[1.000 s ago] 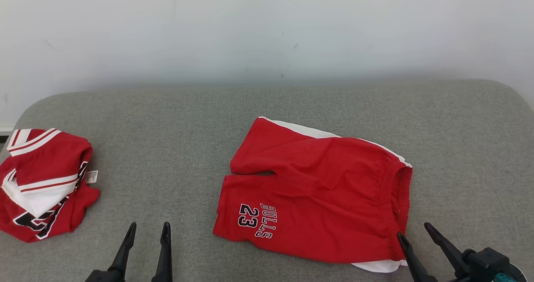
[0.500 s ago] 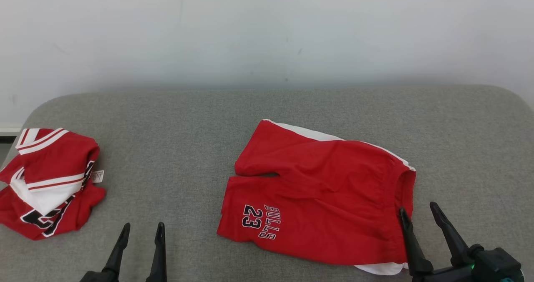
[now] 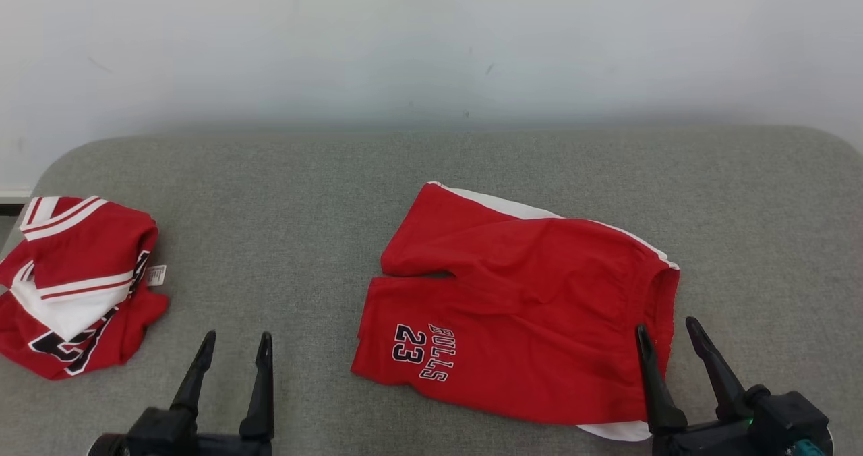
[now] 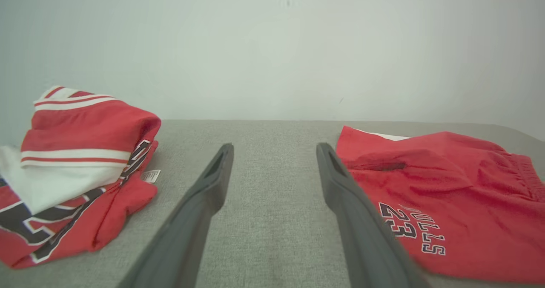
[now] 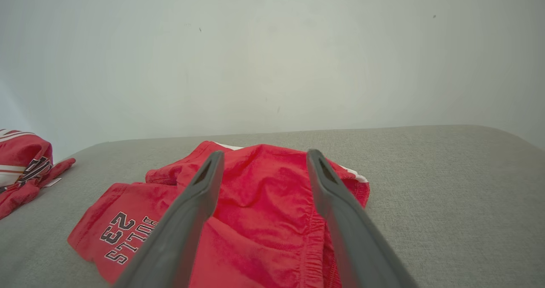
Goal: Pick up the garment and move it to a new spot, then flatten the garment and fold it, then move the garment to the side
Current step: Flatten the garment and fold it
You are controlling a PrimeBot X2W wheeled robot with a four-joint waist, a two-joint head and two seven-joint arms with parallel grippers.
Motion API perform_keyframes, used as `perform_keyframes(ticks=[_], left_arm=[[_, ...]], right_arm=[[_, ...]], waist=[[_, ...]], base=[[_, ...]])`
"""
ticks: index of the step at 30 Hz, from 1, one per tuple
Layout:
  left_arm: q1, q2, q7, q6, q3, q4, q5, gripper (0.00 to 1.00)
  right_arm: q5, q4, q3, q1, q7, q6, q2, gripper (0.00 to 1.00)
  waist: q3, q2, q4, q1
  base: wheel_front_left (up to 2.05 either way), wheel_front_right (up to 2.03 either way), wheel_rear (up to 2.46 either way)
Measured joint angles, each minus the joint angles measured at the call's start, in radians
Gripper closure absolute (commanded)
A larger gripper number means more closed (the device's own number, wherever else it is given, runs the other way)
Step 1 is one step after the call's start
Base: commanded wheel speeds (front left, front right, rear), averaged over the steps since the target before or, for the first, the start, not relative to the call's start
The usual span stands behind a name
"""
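Note:
The garment, a pair of red shorts [image 3: 526, 307] with white side stripes and "BULLS 23" print, lies spread on the grey cushion, waistband to the right. My right gripper [image 3: 665, 325] is open at the near end of the waistband, one finger over the red cloth and the other over the cushion. The right wrist view has the shorts [image 5: 264, 194] lying under and beyond the right gripper [image 5: 265, 154]. My left gripper [image 3: 238, 336] stands open over bare cushion, left of the shorts' leg hem. From the left wrist, the shorts [image 4: 460, 185] lie right of the left gripper [image 4: 276, 147].
A folded red and white jersey [image 3: 74, 287] sits at the cushion's left edge, and it shows as the jersey [image 4: 81, 151] left of my left fingers. The grey cushion [image 3: 283, 206] has rounded far corners and ends at a pale wall [image 3: 431, 44].
The head camera has shifted a little. My right gripper has moved forward onto the near end of the shorts' waistband. My left gripper has edged forward. The shorts and jersey lie as before.

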Motion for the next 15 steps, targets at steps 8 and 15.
perform_keyframes(ticks=[8, 15], left_arm=[[-0.184, 0.045, 0.0, 0.0, -0.117, 0.114, -0.039, 0.0], [-0.29, 0.07, 0.0, 0.0, -0.222, 0.277, -0.083, 0.0]], right_arm=[[0.0, 0.018, 0.015, -0.047, 0.0, 0.0, -0.002, 0.0], [-0.002, 0.025, 0.014, -0.075, 0.0, 0.0, 0.003, 0.0]], waist=[[0.042, 0.0, -0.031, 0.0001], [0.092, 0.0, -0.071, 0.0001]], base=[[0.0, 0.0, 0.0], [0.0, 0.0, 0.0]])
